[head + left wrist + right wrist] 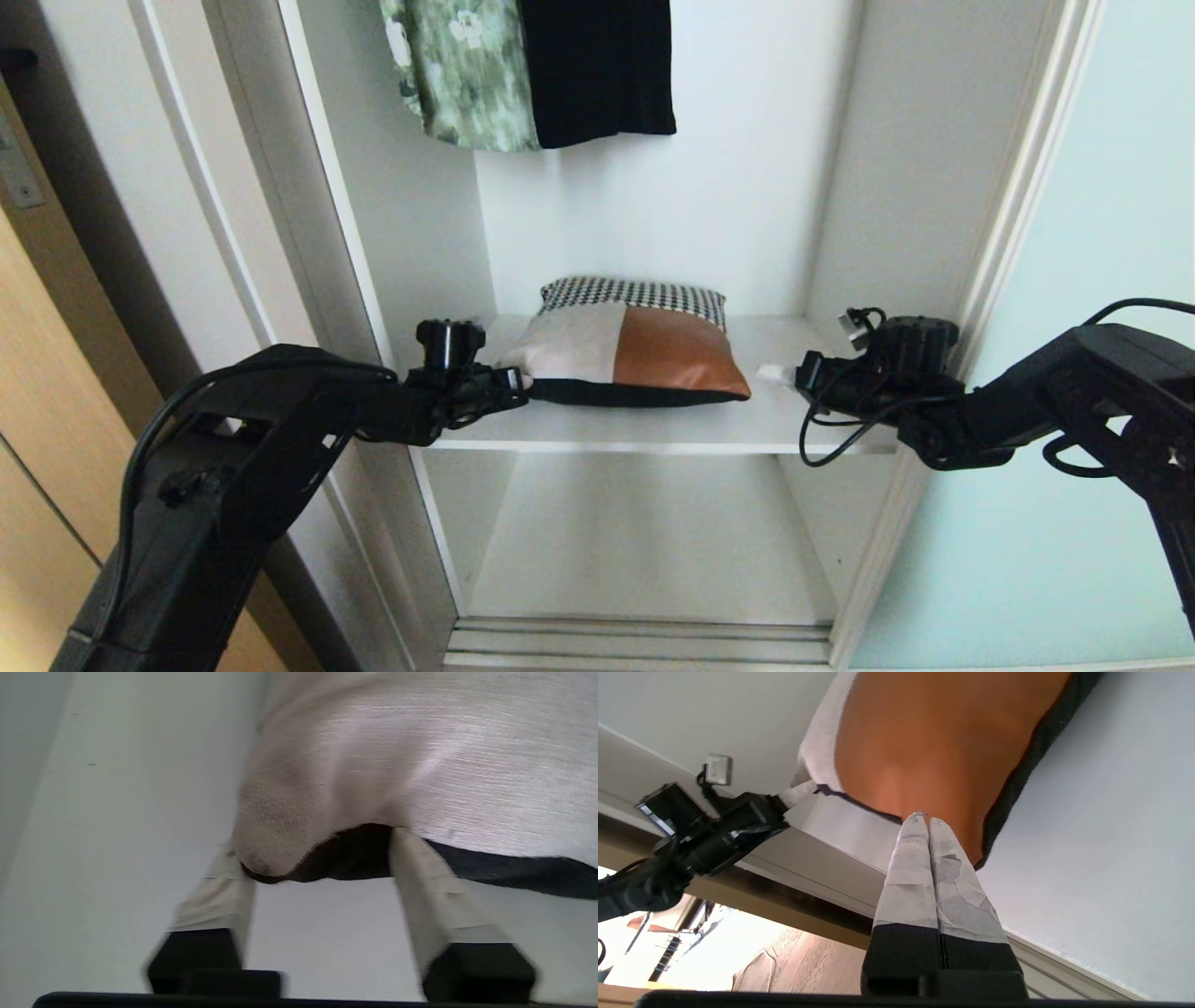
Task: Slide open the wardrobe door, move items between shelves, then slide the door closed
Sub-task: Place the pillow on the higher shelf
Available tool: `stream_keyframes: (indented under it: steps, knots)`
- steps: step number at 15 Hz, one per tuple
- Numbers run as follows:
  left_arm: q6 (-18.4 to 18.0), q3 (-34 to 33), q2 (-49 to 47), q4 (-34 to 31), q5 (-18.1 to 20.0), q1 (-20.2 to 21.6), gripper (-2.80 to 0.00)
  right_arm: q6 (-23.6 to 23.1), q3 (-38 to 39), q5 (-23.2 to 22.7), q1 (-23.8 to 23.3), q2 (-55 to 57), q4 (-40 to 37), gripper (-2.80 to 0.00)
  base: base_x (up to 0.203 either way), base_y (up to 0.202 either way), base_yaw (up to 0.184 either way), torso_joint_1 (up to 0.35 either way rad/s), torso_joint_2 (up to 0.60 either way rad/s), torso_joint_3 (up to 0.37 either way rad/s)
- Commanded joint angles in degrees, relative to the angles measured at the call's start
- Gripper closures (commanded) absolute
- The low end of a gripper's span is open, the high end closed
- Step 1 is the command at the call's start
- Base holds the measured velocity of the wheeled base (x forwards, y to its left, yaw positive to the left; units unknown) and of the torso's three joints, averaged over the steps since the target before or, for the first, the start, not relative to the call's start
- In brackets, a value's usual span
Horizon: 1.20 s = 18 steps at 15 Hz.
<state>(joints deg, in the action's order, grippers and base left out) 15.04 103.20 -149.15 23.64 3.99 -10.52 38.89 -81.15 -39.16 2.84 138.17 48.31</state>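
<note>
One of the items (635, 345), a soft cushion-like piece with houndstooth, beige and rust-orange patches over a black underside, lies on the middle shelf (653, 425). My left gripper (518, 381) is at its left front corner, open; the beige corner (420, 756) sits between and over the taped fingers (434, 896), whose midpoint is the left gripper (317, 851). My right gripper (773, 375) hovers just off the item's right front corner, shut and empty. In the right wrist view the right gripper (922, 819) points at the orange patch (934, 742). The sliding wardrobe door (1074, 327) stands slid to the right.
A green floral garment (462, 75) and a black one (597, 70) hang above the shelf. A lower shelf (644, 541) lies bare below, with the door track (635, 644) at the front. A tan wooden door (37, 420) is on the left.
</note>
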Motion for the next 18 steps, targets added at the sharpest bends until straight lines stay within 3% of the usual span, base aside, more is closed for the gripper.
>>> stream_keyframes:
  steps: [1, 5, 10, 14, 18]
  knots:
    - [0.0, -3.8, 2.5, 0.7, 0.1, -0.2, -2.80, 0.3, 1.7, -0.2, -0.8, -2.7, 0.6, 0.00, 0.000, 0.000, 0.000, 0.000, 0.00, 0.000]
    - [-0.6, -9.1, 4.6, 6.0, 0.2, -0.8, -2.80, 0.3, 3.6, -0.5, -1.2, -3.3, 1.9, 0.00, 0.000, 0.000, 0.000, 0.000, 0.00, 0.000]
    - [-0.3, -10.6, 6.8, 6.7, 0.2, -1.2, -2.80, 0.5, 5.4, -1.4, -1.3, -3.4, 4.7, 0.00, 0.000, 0.000, 0.000, 0.000, 0.00, 0.000]
    - [-1.6, -16.6, 8.6, 15.7, 0.0, -1.3, -2.80, 0.7, 7.7, -1.8, -1.2, -3.4, 8.0, 0.00, 0.000, 0.000, 0.000, 0.000, 0.00, 0.000]
    - [-2.0, -22.3, 11.8, 19.4, 0.0, -1.3, -2.80, 0.6, 10.1, -1.8, -0.9, -4.0, 11.2, 0.00, 0.000, 0.000, 0.000, 0.000, 0.00, 0.000]
